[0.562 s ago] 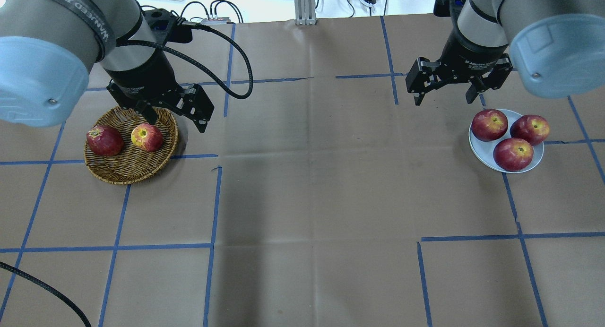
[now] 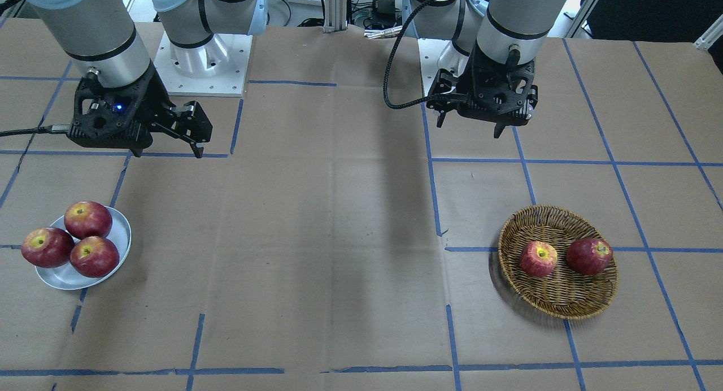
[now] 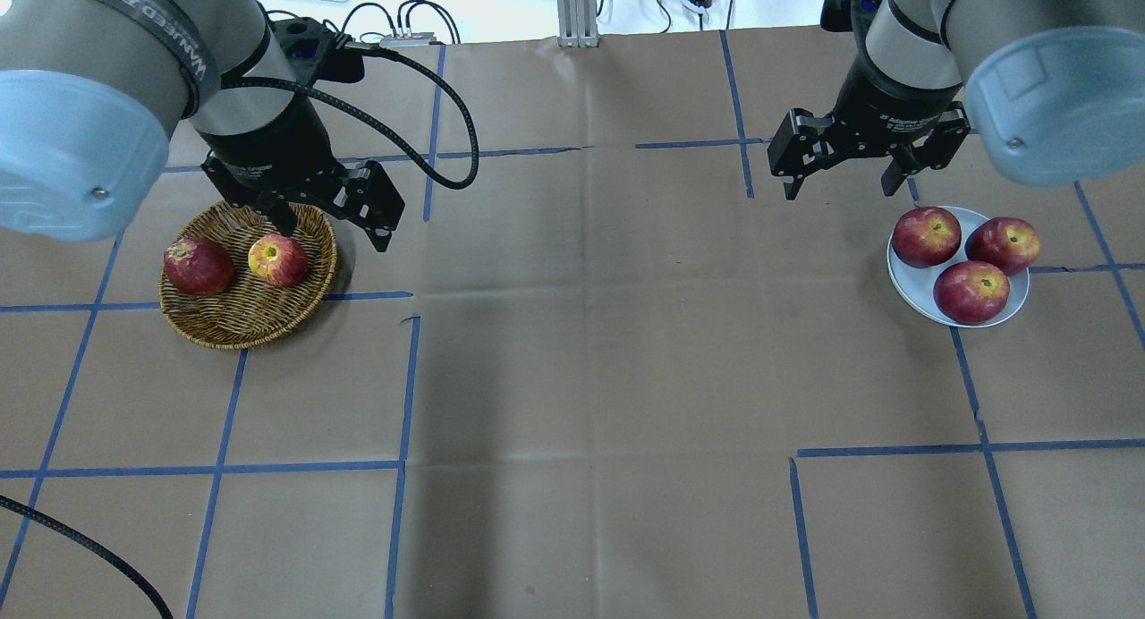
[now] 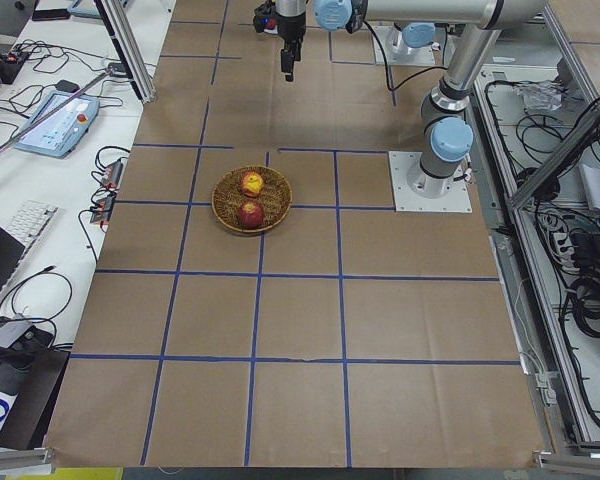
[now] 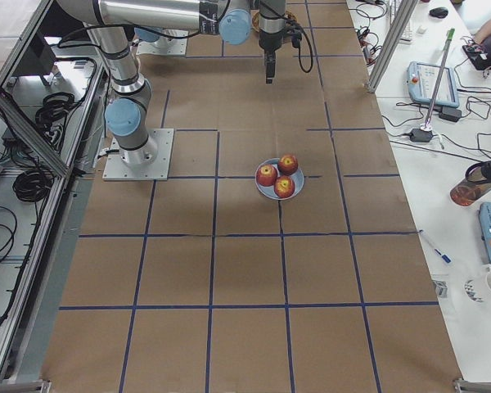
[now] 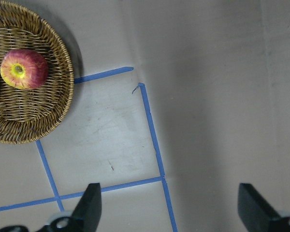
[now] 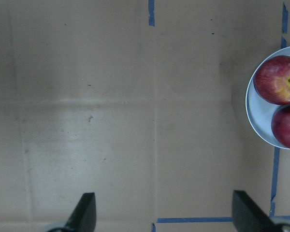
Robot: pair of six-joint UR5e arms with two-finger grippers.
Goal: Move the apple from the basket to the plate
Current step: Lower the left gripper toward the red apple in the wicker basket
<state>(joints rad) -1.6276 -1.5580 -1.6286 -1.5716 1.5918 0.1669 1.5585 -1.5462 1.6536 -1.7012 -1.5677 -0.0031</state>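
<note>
The apple (image 3: 278,259), pinkish-red with a yellow top, lies in the wicker basket (image 3: 233,340) beside a darker red apple (image 3: 198,266). It also shows in the front view (image 2: 538,259) and the left wrist view (image 6: 24,68). My left gripper (image 3: 333,233) is open and empty, held high near the basket's far right rim. The white-grey plate (image 3: 908,284) at the right holds three dark red apples. My right gripper (image 3: 841,190) is open and empty, high above the table just beyond the plate's left side.
The table is brown paper with a grid of blue tape lines. In the left wrist view the basket (image 6: 19,121) sits at the upper left. In the right wrist view the plate (image 7: 261,116) sits at the right edge. Robot bases stand at the table's back edge.
Almost nothing: the left arm's upper part has shifted very slightly. Both grippers stay open and the apples have not moved.
</note>
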